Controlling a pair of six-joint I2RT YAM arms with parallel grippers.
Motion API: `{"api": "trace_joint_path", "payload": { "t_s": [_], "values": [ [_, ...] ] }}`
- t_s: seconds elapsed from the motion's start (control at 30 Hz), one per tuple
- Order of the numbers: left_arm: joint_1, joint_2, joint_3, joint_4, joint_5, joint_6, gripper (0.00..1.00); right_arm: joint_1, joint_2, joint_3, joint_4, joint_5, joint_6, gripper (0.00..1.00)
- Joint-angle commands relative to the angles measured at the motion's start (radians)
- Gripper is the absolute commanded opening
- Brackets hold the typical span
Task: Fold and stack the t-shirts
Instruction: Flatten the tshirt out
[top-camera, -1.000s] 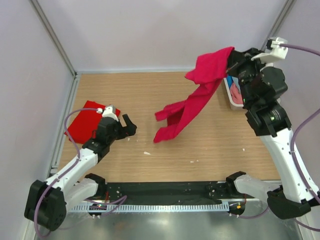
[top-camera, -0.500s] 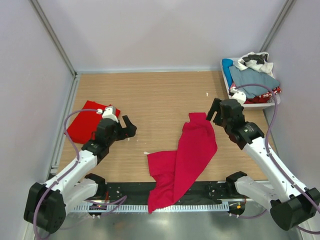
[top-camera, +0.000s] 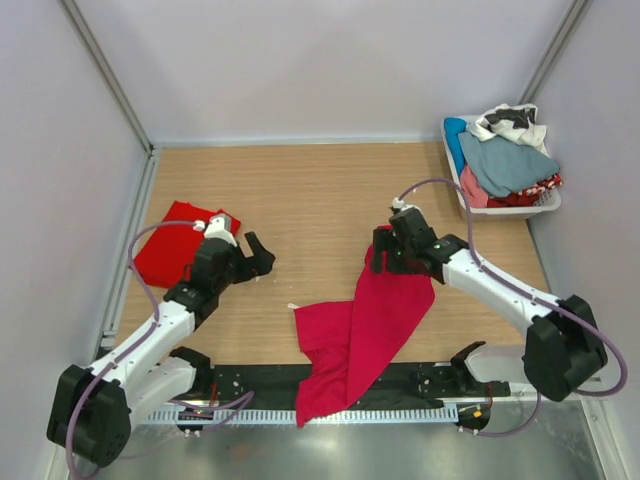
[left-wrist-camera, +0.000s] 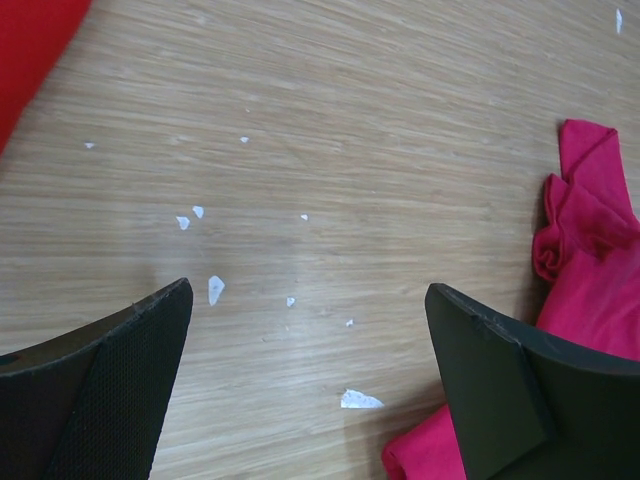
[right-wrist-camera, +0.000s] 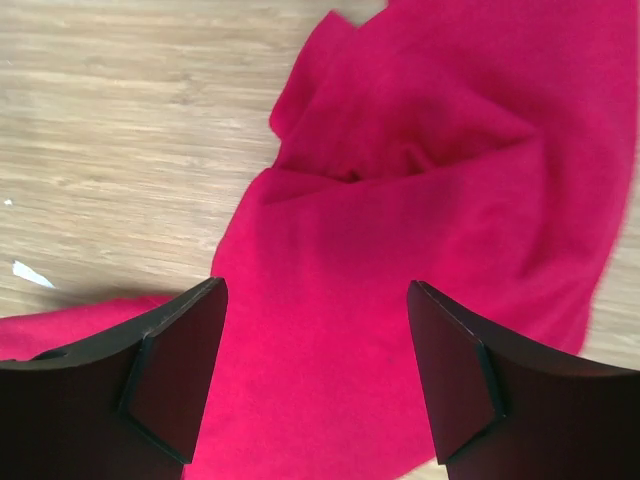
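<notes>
A crumpled raspberry-crimson t-shirt (top-camera: 365, 320) lies on the wooden table, its lower end hanging over the near edge. My right gripper (top-camera: 384, 252) hovers open just above the shirt's far end; in the right wrist view the cloth (right-wrist-camera: 420, 180) fills the space under the spread jaws of that gripper (right-wrist-camera: 315, 300), and nothing is gripped. A folded scarlet t-shirt (top-camera: 172, 245) rests at the left. My left gripper (top-camera: 260, 256) stands open beside it over bare wood, its jaws (left-wrist-camera: 305, 300) wide, with the crimson shirt (left-wrist-camera: 590, 250) at the right and a scarlet corner (left-wrist-camera: 30, 40) at the top left.
A white basket (top-camera: 500, 212) with a heap of mixed clothes (top-camera: 510, 160) stands at the back right corner. Small white scraps (left-wrist-camera: 360, 400) dot the wood near the left gripper. Walls close the table on three sides.
The right gripper opened and let go of the crimson shirt, which dropped from high at the back right onto the table. The right arm came down and leftwards over it. The left arm stayed still.
</notes>
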Motion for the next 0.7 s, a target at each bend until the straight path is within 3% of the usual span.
{"api": "trace_joint_path", "payload": {
  "t_s": [0.0, 0.1, 0.27, 0.3, 0.33, 0.4, 0.43, 0.67],
  "values": [
    [-0.027, -0.021, -0.008, 0.071, 0.055, 0.019, 1.00, 0.040, 0.064, 0.032, 0.082, 0.023, -0.004, 0.79],
    [-0.134, -0.015, -0.003, 0.069, 0.015, 0.024, 1.00, 0.062, 0.170, 0.070, 0.107, 0.091, -0.005, 0.80],
    [-0.280, -0.006, 0.029, 0.025, -0.054, 0.047, 1.00, 0.091, 0.302, 0.109, 0.125, 0.177, -0.016, 0.66],
    [-0.318, -0.006, 0.034, 0.002, -0.058, 0.049, 0.97, 0.090, 0.304, 0.107, 0.128, 0.174, -0.018, 0.53],
    [-0.333, -0.004, 0.037, -0.010, -0.064, 0.049, 0.91, 0.091, 0.298, 0.100, 0.139, 0.177, -0.016, 0.27],
    [-0.372, -0.009, 0.047, -0.047, -0.058, 0.035, 0.85, 0.091, 0.229, 0.051, 0.163, 0.180, -0.007, 0.02],
    [-0.386, -0.012, 0.050, -0.068, -0.057, 0.021, 0.78, 0.091, 0.198, 0.032, 0.171, 0.191, -0.002, 0.01],
    [-0.502, -0.022, 0.100, -0.315, -0.092, -0.171, 0.63, 0.090, -0.026, -0.044, 0.115, 0.255, 0.027, 0.01]
  ]
}}
